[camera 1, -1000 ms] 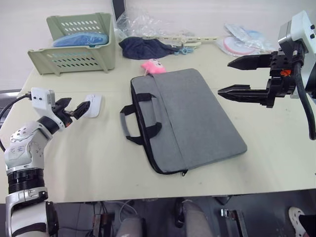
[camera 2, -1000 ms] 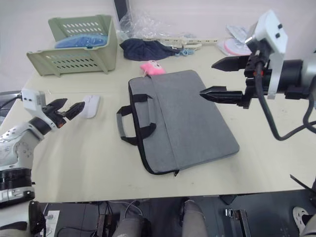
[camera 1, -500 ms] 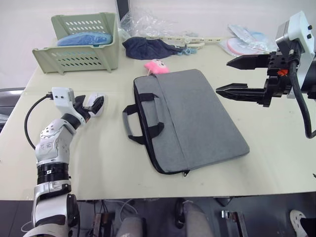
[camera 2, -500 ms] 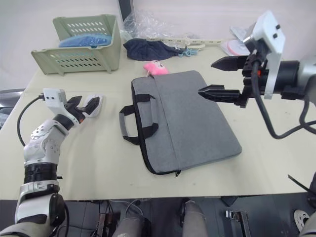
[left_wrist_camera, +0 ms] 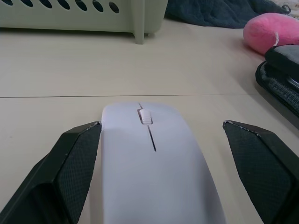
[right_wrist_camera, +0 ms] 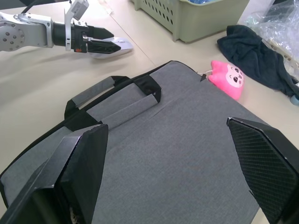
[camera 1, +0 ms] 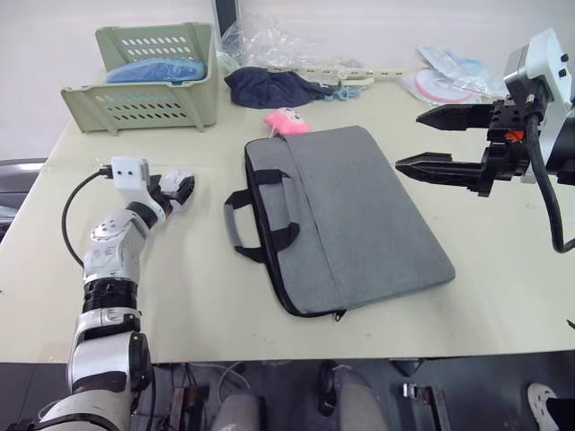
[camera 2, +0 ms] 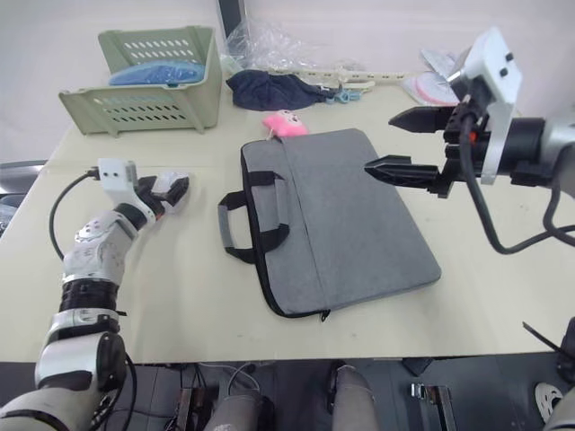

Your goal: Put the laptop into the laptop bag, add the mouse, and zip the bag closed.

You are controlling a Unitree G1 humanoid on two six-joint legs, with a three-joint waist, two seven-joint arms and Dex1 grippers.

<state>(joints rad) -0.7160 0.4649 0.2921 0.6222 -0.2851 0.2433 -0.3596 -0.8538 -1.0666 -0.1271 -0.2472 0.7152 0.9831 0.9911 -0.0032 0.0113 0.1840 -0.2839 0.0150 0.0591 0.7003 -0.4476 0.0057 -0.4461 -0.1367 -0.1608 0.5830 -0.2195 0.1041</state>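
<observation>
Left gripper [left_wrist_camera: 159, 154]: low on the left part of the table [camera 1: 377, 314], its two fingers wide apart on both sides of the mouse. One finger [left_wrist_camera: 70, 163] touches the side of the mouse or is just beside it; the other finger is a little apart from it.
Mouse [left_wrist_camera: 149, 158]: white, flat on the table, between the fingers of the left gripper, well left of the laptop bag, scroll wheel pointing away from the wrist.
Basket [camera 1: 144, 76]: pale green, with slots, at the far left corner of the table, something blue inside.
Laptop bag [camera 1: 346, 215]: grey, flat in the middle of the table, black strap handles [camera 1: 256, 215] toward the left. I cannot tell whether the zipper is open or closed.
Laptop: not possible to tell where it is.
Pink plush toy [camera 1: 283, 119]: at the far edge of the bag, touching or just beside its corner.
Dark cloth [camera 1: 269, 87]: behind the plush toy, with clear plastic wrapping near it.
Right gripper [camera 1: 431, 142]: in the air above the right side of the bag, fingers spread wide, holding nothing, not touching the bag.
Discs and papers [camera 1: 445, 76]: at the far right corner of the table.
</observation>
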